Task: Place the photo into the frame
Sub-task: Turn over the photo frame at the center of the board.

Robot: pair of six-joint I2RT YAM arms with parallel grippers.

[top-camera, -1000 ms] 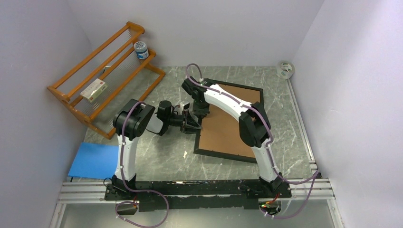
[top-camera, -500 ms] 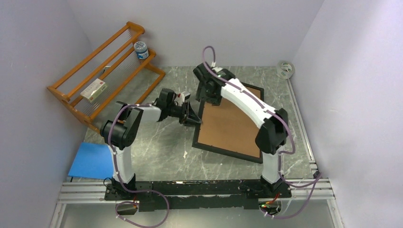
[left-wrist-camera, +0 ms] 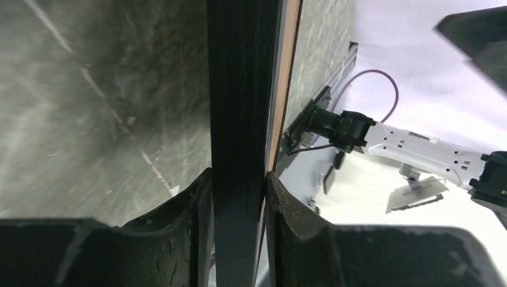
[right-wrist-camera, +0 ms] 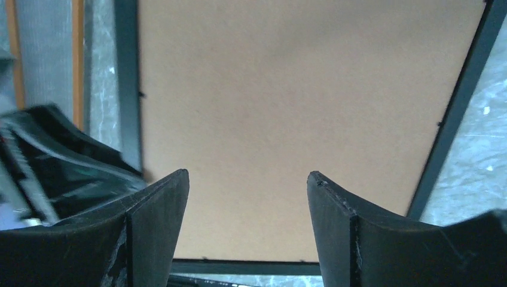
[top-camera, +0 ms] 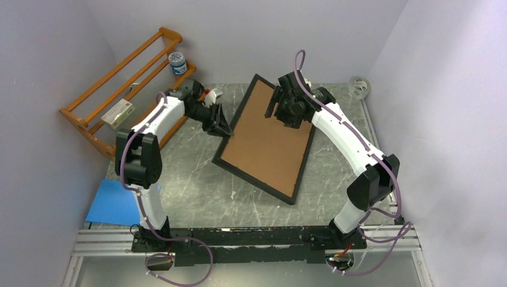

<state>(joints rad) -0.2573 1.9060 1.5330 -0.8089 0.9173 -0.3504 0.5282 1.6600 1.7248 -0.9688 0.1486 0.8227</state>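
Frame: back up, mid-table, apparently tilted, backing board in it; photo not visible. Left gripper clamped on left edge. Right gripper fingers apart over board, holding nothing. Hold your left grip firm; lower slowly, steady right side.

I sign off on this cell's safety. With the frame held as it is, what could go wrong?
1. Only the left claw pinches the frame, on one thin edge; it could slip or pivot out.
2. The right claw hangs open above the backing board; coming down, it might shove the frame.
3. The left arm lies close beside the orange rack and might bump it.
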